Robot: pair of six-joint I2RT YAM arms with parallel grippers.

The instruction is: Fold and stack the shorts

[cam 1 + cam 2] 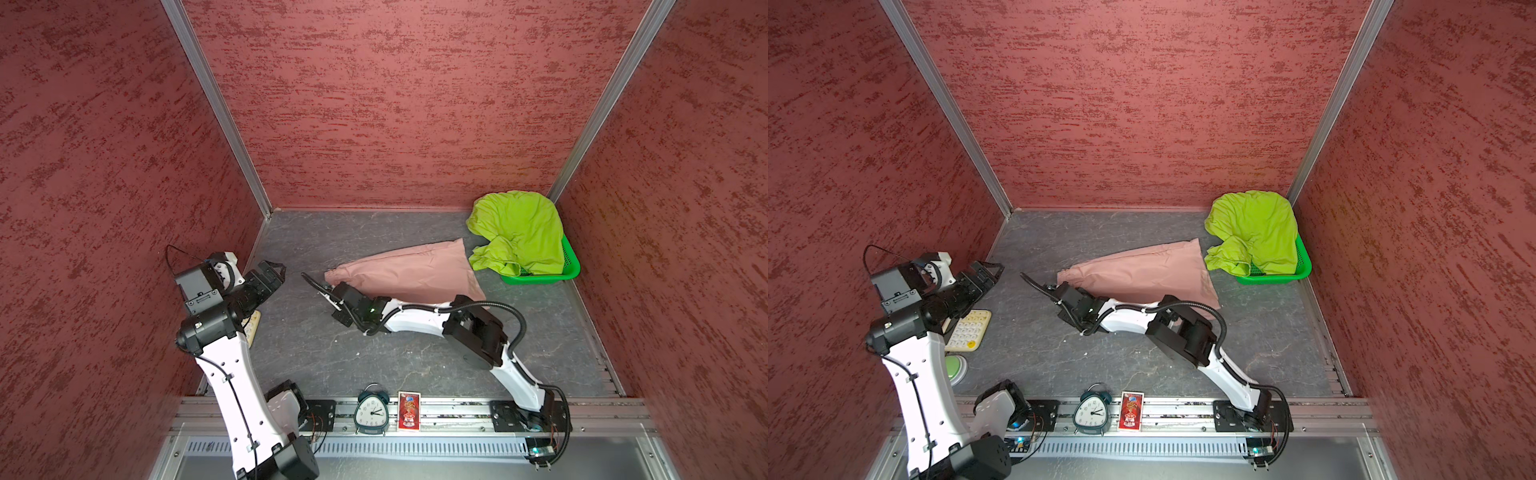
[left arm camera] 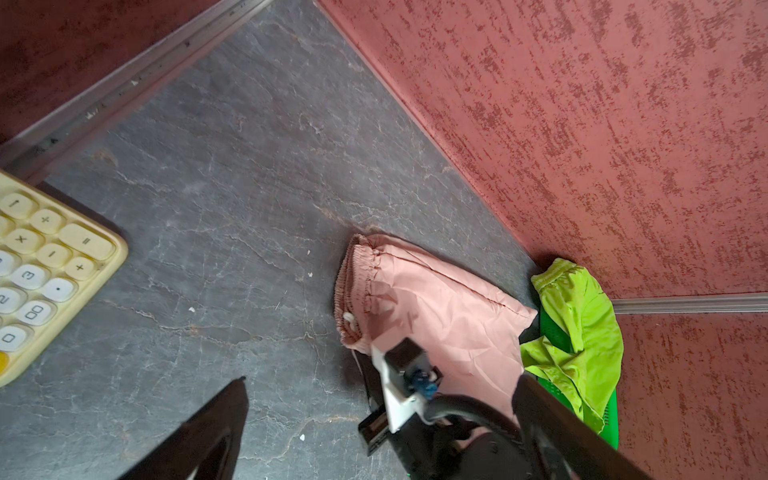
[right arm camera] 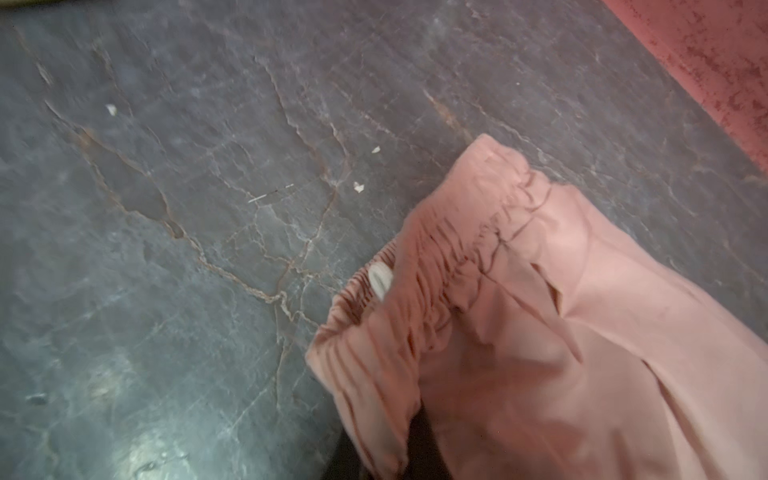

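The dusty pink shorts (image 1: 407, 270) (image 1: 1142, 270) lie flat mid-table, with the gathered waistband (image 3: 436, 257) pointing left. My right gripper (image 1: 331, 287) (image 1: 1054, 289) (image 3: 399, 457) is shut on the near corner of that waistband, and fabric bunches around the dark jaws. The lime green shorts (image 1: 519, 228) (image 1: 1254, 228) (image 2: 582, 316) are heaped over the basket at the back right. My left gripper (image 1: 274, 270) (image 1: 988, 270) (image 2: 386, 428) hovers open and holding nothing at the left wall, well away from the pink shorts (image 2: 449, 307).
A bright green plastic basket (image 1: 569, 266) (image 1: 1304, 266) sits in the back right corner. A cream calculator (image 1: 967, 330) (image 2: 50, 266) and a green button (image 1: 955, 368) lie by the left arm. A clock (image 1: 371, 411) and a red card box (image 1: 409, 411) stand on the front rail.
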